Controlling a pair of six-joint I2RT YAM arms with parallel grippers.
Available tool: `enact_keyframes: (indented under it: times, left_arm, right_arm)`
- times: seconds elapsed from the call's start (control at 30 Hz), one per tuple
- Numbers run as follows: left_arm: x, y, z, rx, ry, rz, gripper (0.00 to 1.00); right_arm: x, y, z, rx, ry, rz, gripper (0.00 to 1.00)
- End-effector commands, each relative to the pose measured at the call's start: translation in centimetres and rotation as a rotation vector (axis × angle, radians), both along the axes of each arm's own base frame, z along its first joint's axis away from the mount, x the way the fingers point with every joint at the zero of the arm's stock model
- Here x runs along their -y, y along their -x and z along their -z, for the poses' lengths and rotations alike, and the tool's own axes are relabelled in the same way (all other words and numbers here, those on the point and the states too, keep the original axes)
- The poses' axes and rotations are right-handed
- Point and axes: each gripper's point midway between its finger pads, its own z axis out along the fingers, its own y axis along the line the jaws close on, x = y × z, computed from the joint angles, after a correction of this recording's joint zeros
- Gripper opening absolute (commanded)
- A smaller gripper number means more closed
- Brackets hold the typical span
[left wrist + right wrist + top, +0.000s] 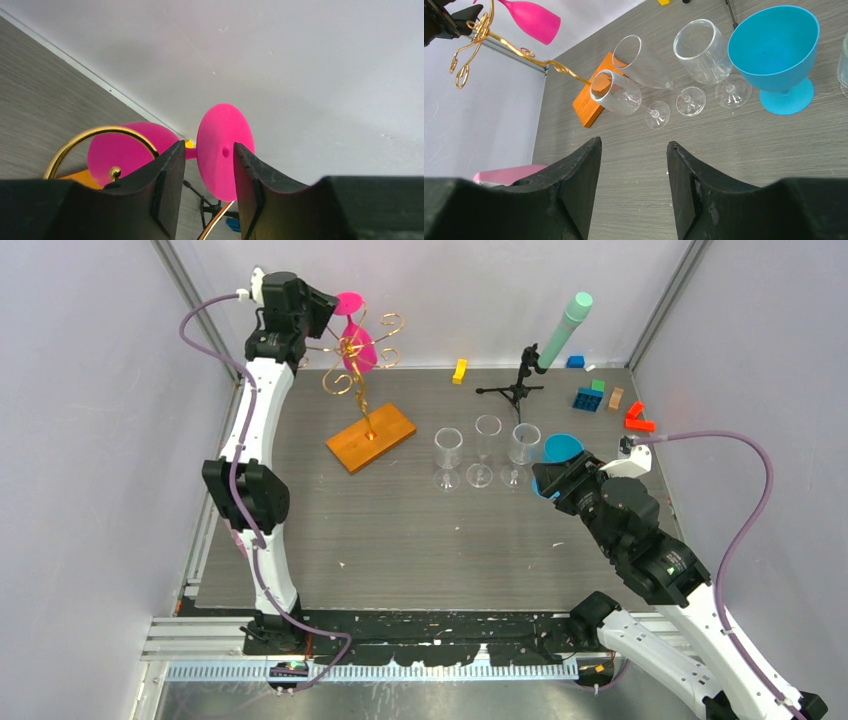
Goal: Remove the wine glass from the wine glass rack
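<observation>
A pink wine glass (358,348) hangs upside down from the wine glass rack (362,400), a gold wire tree on an orange base (371,437) at the back left. My left gripper (325,308) is up at the top of the rack. In the left wrist view its fingers (208,145) straddle the glass's round pink foot (220,135). The jaws are partly closed, with a gap on the left side, and the bowl (120,150) hangs behind a gold loop (100,131). My right gripper (634,142) hovers open and empty over the table, near the blue goblet (562,448).
Three clear glasses (487,445) stand in a row mid-table, left of the blue goblet (774,50). A black tripod (515,390) holding a teal cylinder (565,330) stands behind them. Yellow (459,370), blue-green (588,397) and red (637,420) blocks lie at the back right.
</observation>
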Motion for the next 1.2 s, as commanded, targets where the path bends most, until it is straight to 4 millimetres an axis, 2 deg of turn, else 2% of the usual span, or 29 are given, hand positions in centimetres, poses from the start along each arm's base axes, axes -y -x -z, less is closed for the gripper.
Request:
enact_keyframes:
  times: [0.0, 0.13, 0.27, 0.4, 0.5, 0.73, 1.0, 1.17]
  left_arm:
    - [-0.3, -1.0, -1.9, 0.076, 0.114, -0.008, 0.4]
    - [0.2, -1.6, -1.5, 0.069, 0.176, 0.034, 0.37]
    - [0.9, -2.1, -1.3, 0.072, 0.25, 0.085, 0.29]
    - [1.5, -2.3, -1.8, 0.089, 0.297, 0.124, 0.16]
    - [1.6, -2.0, -2.3, 0.103, 0.307, 0.133, 0.0]
    - [1.5, -1.0, -4.4, 0.167, 0.311, 0.144, 0.0]
    - [3.2, -0.4, -7.6, 0.285, 0.381, 0.265, 0.0]
    - [3.7, 0.3, -7.7, 0.281, 0.397, 0.298, 0.0]
  right_arm:
    - [0.9, 0.1, -1.9, 0.053, -0.002, 0.029, 0.56]
    - [1.0, 0.2, -2.0, 0.057, 0.002, 0.03, 0.56]
    - [1.0, 0.2, -1.9, 0.058, 0.003, 0.031, 0.56]
    - [1.0, 0.2, -1.9, 0.059, 0.005, 0.031, 0.56]
    - [1.1, 0.3, -1.8, 0.059, 0.006, 0.031, 0.56]
    - [0.9, 0.2, -1.6, 0.052, 0.007, 0.028, 0.56]
    - [0.9, 0.1, -1.5, 0.047, 0.005, 0.028, 0.56]
    - [0.7, 0.1, -1.5, 0.047, 0.002, 0.024, 0.56]
